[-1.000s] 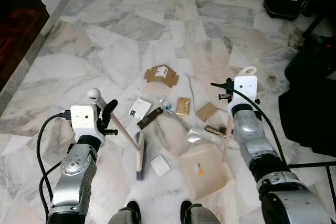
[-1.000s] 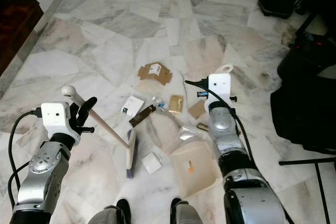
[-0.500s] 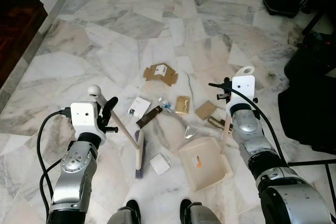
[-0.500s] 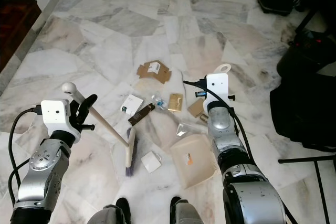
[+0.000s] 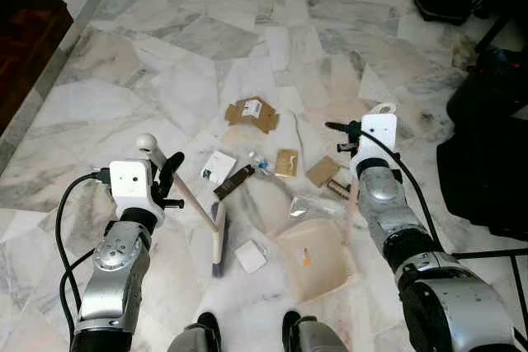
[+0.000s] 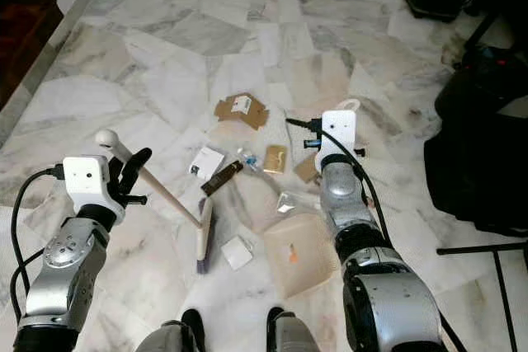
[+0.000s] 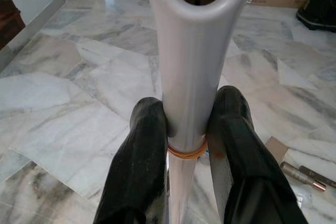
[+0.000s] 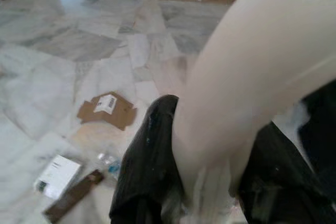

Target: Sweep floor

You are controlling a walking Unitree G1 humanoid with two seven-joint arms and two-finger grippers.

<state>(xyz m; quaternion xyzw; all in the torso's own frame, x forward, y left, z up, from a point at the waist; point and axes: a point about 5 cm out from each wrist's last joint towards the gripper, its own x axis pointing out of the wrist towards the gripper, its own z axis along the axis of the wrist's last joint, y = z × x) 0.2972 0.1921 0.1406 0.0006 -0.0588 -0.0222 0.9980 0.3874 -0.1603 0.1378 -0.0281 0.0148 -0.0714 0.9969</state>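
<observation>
- Left eye view: I have the left gripper (image 5: 169,179) clamped on the broom (image 5: 216,237) handle, brush head down on the marble floor (image 5: 165,47) just ahead of the robot's feet.
- The left wrist view confirms it: both black fingers (image 7: 142,156) pinch the pale handle with no gap.
- The right gripper (image 5: 351,142) is closed around the dustpan (image 5: 318,257) handle; its tray lies flat on the floor to the right of the brush.
- Litter is spread ahead of both tools: a flattened cardboard piece (image 5: 252,113), a white leaflet (image 5: 219,166), a dark stick wrapper (image 5: 234,182), a gold packet (image 5: 287,163), a clear plastic bag (image 5: 305,206) and a white square (image 5: 250,256) beside the brush.
- I judge the sweep barely started: the pan holds almost nothing, with 1 small orange mark inside, and nearly every scrap remains to be gathered.
</observation>
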